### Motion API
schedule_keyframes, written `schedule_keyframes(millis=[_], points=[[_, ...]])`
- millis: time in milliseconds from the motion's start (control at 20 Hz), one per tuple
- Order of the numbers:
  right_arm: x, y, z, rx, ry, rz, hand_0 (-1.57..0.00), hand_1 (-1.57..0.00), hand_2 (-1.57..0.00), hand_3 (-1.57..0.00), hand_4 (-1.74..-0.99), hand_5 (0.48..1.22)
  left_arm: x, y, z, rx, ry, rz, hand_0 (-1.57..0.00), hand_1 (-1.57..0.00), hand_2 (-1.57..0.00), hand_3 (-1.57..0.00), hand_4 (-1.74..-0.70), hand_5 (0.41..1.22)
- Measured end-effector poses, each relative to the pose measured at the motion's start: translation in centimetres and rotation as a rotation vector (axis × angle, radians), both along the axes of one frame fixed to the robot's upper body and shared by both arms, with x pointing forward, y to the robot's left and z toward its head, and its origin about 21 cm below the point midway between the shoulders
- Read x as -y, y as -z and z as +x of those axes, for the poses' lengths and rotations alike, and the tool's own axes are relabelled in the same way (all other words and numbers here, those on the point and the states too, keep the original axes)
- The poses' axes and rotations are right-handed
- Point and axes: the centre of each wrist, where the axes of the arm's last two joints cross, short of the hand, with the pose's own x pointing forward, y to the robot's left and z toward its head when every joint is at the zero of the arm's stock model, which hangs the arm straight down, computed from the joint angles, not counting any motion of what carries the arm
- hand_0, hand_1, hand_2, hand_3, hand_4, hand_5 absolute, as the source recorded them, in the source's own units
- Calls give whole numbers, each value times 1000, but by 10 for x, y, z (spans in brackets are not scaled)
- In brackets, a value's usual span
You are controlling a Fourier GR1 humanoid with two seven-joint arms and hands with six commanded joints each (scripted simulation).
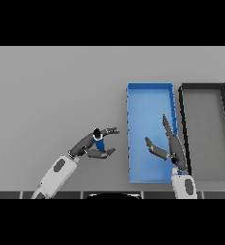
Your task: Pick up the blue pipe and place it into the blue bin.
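With the left hand (91, 144) still open round the blue pipe (99, 143) just left of the blue bin (149, 91), grasp and carry it rightward over the rim, level, then release; the right hand (170, 143) hovers spread over the bin

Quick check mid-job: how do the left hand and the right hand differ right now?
The left hand has fingers and thumb open round the blue pipe; the right hand holds nothing, with fingers straight. The left hand is over bare table, left of the blue bin; the right hand is above the bin's right side. Both are dark hands on white and grey arms.
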Motion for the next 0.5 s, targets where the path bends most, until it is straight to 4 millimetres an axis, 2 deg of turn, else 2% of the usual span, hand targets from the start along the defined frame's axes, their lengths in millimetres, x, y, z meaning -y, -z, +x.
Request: schedule_keyframes(millis=[100,200,350,400,500], points=[[-2,4,-4,0,0,1,1,1,1,1,-1198,604,4,5,-1,-41,-24,-33,-717,-856,-901,-877,-1477,929],[-1,3,-3,-1,4,8,1,1,1,1,-1196,604,11,6,-4,-11,16,-32,-1025,-1113,-1142,-1102,-1567,1034],[0,2,2,-11,10,2,1,1,1,1,-1191,602,16,6,-12,18,38,-39,-1291,-1337,-1351,-1272,-1647,1125],[4,0,0,8,1,0,1,1,1,1,-1190,600,17,9,-15,38,30,-54,-1347,-1384,-1395,-1317,-1665,1144],[-3,1,1,-1,0,15,1,1,1,1,-1189,601,18,5,-14,51,19,-58,-1428,-1451,-1459,-1382,-1692,1172]])
